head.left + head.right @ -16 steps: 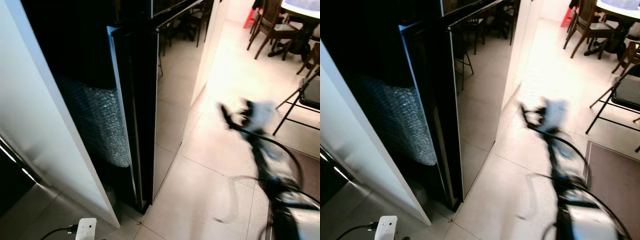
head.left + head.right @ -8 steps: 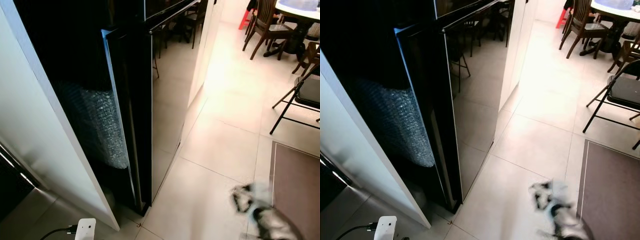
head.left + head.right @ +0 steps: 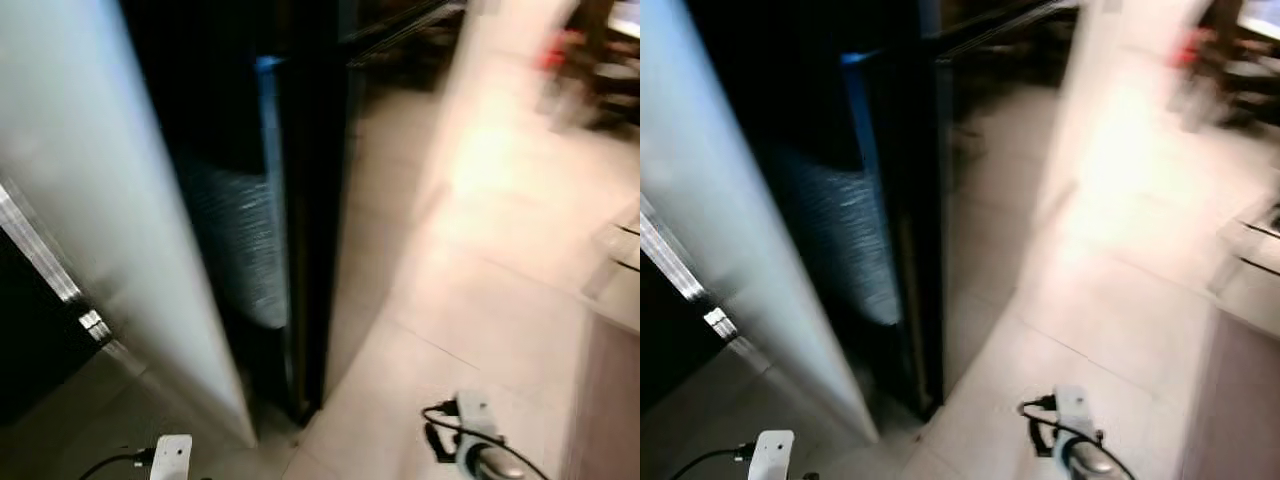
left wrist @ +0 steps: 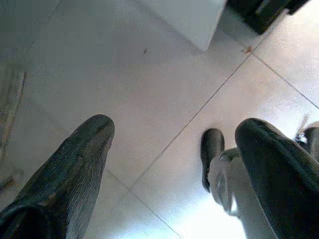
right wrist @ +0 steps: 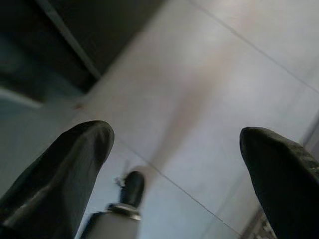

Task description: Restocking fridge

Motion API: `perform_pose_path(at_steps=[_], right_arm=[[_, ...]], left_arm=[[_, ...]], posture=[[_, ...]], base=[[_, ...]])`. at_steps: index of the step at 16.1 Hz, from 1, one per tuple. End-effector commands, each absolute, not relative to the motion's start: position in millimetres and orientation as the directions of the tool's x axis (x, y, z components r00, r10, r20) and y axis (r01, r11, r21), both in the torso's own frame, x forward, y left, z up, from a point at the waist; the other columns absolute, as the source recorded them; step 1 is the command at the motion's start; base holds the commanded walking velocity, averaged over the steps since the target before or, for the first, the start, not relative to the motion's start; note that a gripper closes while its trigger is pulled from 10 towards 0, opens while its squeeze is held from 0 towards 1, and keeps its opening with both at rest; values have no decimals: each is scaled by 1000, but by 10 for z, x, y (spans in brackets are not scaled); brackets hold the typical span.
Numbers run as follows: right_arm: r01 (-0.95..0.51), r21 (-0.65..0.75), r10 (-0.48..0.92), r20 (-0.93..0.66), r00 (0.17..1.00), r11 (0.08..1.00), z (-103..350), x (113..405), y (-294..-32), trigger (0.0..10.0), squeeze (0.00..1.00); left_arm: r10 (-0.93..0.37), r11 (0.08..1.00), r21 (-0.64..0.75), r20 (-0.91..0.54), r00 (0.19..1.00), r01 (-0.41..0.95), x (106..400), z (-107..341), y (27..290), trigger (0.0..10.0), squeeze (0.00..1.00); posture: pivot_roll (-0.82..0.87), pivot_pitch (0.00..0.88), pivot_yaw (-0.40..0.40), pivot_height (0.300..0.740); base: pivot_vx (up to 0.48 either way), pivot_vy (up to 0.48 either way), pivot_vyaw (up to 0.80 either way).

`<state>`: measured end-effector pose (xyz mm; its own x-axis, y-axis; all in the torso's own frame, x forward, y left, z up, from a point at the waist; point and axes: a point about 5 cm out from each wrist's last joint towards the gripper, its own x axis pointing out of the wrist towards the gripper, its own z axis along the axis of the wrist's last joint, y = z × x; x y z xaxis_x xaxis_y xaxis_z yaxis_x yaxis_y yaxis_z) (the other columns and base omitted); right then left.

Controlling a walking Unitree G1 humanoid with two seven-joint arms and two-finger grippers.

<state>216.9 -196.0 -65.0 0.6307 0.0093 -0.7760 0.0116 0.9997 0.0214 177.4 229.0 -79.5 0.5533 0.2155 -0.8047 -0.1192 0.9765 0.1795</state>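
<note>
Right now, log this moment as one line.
fridge door closed | left gripper open, above floor | right gripper open, empty | head views blurred

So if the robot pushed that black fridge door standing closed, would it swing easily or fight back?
The fridge door is tall, with a glossy front, so it is probably fairly heavy yet stiff, swinging as one piece. The smooth sheen suggests fingers might slide along it. It stands closed beside the white panel, so a gentle push would likely not move it. Both grippers, left and right, hang open over the floor.
</note>
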Motion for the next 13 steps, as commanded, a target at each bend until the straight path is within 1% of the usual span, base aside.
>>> perform_pose_path(at_steps=[1,3,6,8,10,13], right_arm=[[23,23,4,-786,618,999,-685,2108,-1962,10000,0],[8,42,29,-786,618,999,-704,2084,-1907,10000,0],[-13,29,30,-793,608,1000,-708,2068,-1946,10000,0],[-6,29,27,-795,606,1000,-715,2057,-1945,10000,0],[-33,16,33,-802,597,999,-721,2045,-1948,10000,0],[-30,9,25,-804,594,1000,-726,2031,-1967,10000,0]], left_arm=[[213,977,182,-821,530,-110,1715,-820,2312,10000,0],[210,977,185,-822,530,-101,1706,-821,2320,10000,0],[209,978,183,-822,529,-102,1692,-827,2321,10000,0],[216,976,171,-821,528,-134,1676,-833,2321,10000,0],[212,977,167,-825,524,-133,1665,-840,2315,10000,0],[206,978,164,-828,521,-126,1652,-850,2298,10000,0]], posture=[[-6,0,-10,740],[-21,0,-4,740],[-25,0,-2,740],[-29,0,-1,740],[-29,0,-5,740],[-28,0,-10,740]], base=[[0,0,794],[0,0,794],[0,0,794],[0,0,797],[0,0,800],[0,0,800]])
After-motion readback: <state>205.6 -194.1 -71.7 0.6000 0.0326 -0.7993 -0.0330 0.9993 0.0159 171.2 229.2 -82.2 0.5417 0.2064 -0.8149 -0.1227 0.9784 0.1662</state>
